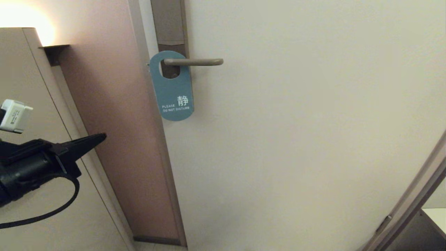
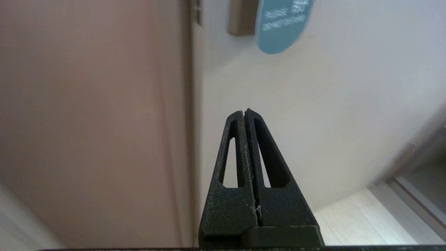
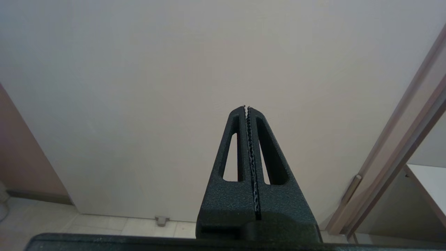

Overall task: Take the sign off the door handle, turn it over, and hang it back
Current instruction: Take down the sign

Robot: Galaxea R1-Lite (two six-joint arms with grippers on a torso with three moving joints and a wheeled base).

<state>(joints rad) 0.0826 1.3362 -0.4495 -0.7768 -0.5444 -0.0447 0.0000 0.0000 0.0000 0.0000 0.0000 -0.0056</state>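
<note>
The sign (image 1: 173, 91) hangs on the door handle (image 1: 193, 62) by its hole, teal-blue side out, with white "PLEASE DO NOT DISTURB" lettering. Its lower end (image 2: 283, 25) also shows in the left wrist view. The handle is a slim grey-bronze lever on a tall brown backplate (image 1: 169, 24). My left gripper (image 1: 103, 136) is shut and empty, low at the left, well below and left of the sign. In the left wrist view its tips (image 2: 244, 112) point up towards the door. My right gripper (image 3: 246, 107) is shut and empty, facing the bare door; it is outside the head view.
A pinkish-brown wall panel (image 1: 108, 115) and the door frame (image 1: 156, 146) stand left of the white door (image 1: 296, 122). Another frame edge (image 1: 411, 202) with a hinge runs at the lower right. Tiled floor (image 3: 104, 223) and a door stop (image 3: 161, 220) lie below.
</note>
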